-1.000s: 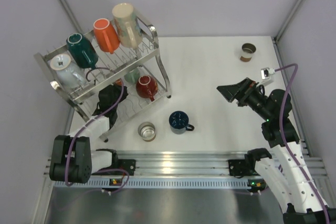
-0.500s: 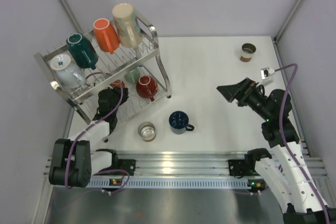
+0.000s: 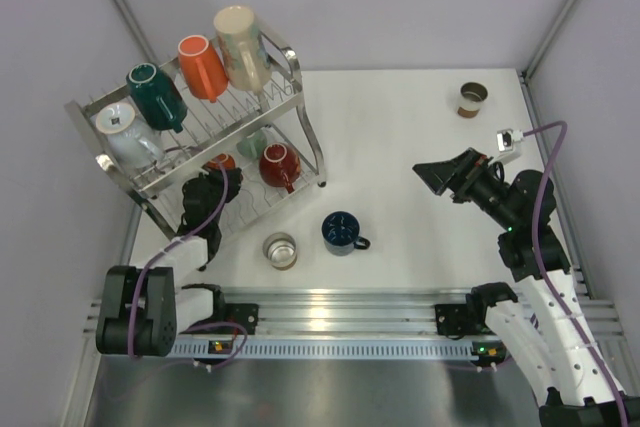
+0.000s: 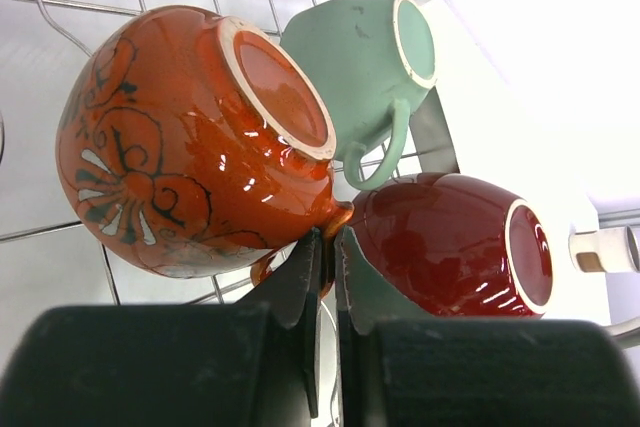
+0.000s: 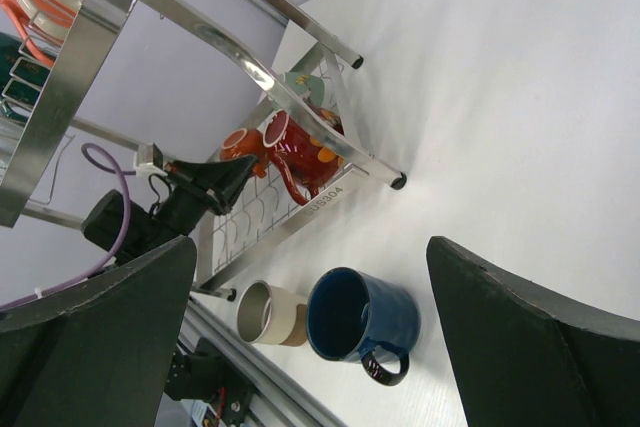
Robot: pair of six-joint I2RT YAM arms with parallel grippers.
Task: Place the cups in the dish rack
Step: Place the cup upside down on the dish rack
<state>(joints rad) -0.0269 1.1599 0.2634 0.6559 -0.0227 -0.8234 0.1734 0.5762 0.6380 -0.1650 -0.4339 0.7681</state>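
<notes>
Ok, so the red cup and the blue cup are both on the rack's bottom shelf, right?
Not quite. Only the red cup is on the bottom shelf of the rack. The blue cup sits on the table in front of the rack. The top view shows it.

arms [image 3: 560,312]: white links, black joints | cables [image 3: 541,209]: purple | left tool [image 4: 328,239], right tool [image 5: 310,242]: black, wedge-shaped

Left end effector [image 4: 330,235] reaching forward, fingers [image 4: 290,292] seemingly pressed together, right end effector [image 3: 432,175] aloft, jaws wide.
</notes>
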